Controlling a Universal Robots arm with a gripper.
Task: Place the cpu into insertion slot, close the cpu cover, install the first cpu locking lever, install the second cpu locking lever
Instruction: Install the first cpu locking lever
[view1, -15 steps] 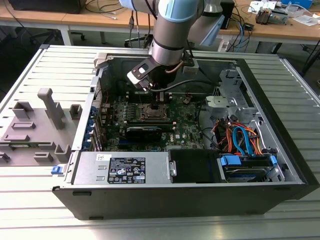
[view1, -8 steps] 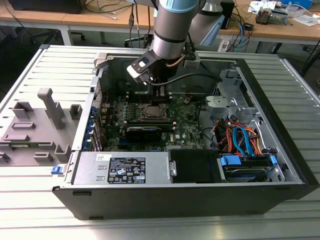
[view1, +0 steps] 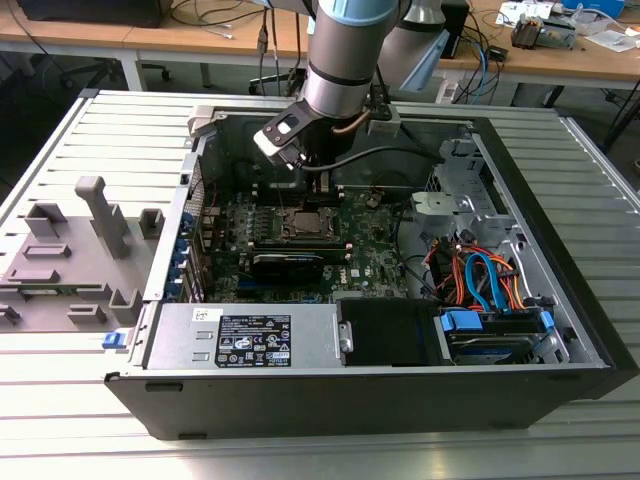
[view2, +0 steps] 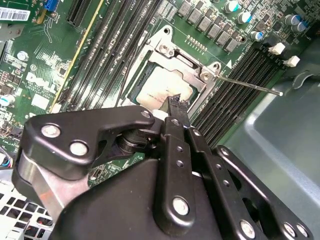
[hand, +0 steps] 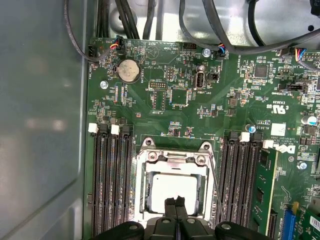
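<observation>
The cpu (hand: 172, 186) lies flat in the insertion slot (view1: 303, 225), its silver top showing in both wrist views (view2: 162, 86). The cpu cover (hand: 174, 159) lies down over it as a silver frame (view2: 192, 64). A thin locking lever (view2: 250, 86) sticks out sideways from the socket, and another thin rod (view2: 126, 80) runs along the opposite side. My gripper (view2: 175, 102) hangs just above the chip's near edge (hand: 175, 201), shut with its black fingertips pressed together and nothing between them.
Black memory slots (hand: 111, 180) flank the socket on both sides (hand: 242, 175). Cables (hand: 235, 47) cross the board's far edge. The arm (view1: 345, 70) reaches down into the open case (view1: 560, 180). A grey fixture (view1: 70, 260) stands on the table at the exterior view's left.
</observation>
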